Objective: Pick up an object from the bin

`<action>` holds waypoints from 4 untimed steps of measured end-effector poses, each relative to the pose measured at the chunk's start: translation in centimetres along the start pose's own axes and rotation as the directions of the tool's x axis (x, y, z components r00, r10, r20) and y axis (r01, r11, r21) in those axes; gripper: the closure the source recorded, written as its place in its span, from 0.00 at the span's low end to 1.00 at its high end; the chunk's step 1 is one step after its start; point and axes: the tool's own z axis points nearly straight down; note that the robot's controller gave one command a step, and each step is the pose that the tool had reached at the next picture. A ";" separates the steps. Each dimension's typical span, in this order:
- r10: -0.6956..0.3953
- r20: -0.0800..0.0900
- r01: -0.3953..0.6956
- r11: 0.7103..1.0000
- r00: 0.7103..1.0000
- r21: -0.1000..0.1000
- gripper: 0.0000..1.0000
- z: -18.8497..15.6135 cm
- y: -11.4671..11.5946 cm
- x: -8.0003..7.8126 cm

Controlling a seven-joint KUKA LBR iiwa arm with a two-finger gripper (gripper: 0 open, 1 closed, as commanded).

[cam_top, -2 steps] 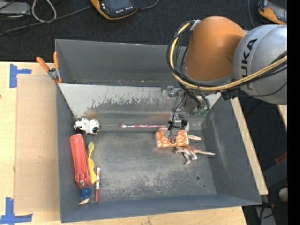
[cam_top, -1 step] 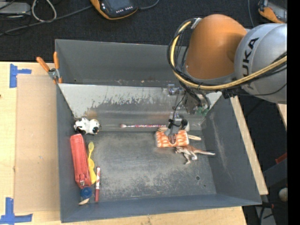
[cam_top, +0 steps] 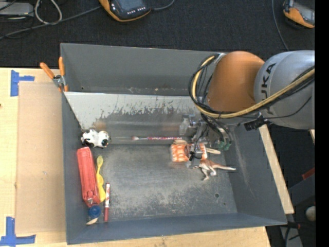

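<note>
Light fell from above, even and fairly bright. The far inner wall of the grey metal bin (cam_top: 128, 104) caught it as a pale, streaked glare, while the floor of the bin looked a duller grey. The arm's orange cover (cam_top: 231, 84) carried a soft sheen and shaded the right side of the bin beneath it. The black surface (cam_top: 180, 19) beyond the bin lay dark.

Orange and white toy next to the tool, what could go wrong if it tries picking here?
The tool is down by the orange and white toy, with the tan dinosaur figure close beside it, so it may catch both or knock one aside. The arm's cables and wrist cover part of that spot, so a missed grasp might be hard to notice.
</note>
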 end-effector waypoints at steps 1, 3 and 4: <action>0.038 0.008 -0.038 0.999 0.999 -0.003 0.00 8.0 -1.6 3.1; 0.032 0.006 -0.032 0.999 0.999 -0.004 0.00 7.7 -1.8 2.1; 0.029 0.009 -0.029 1.000 1.000 -0.002 1.00 7.6 -2.4 0.7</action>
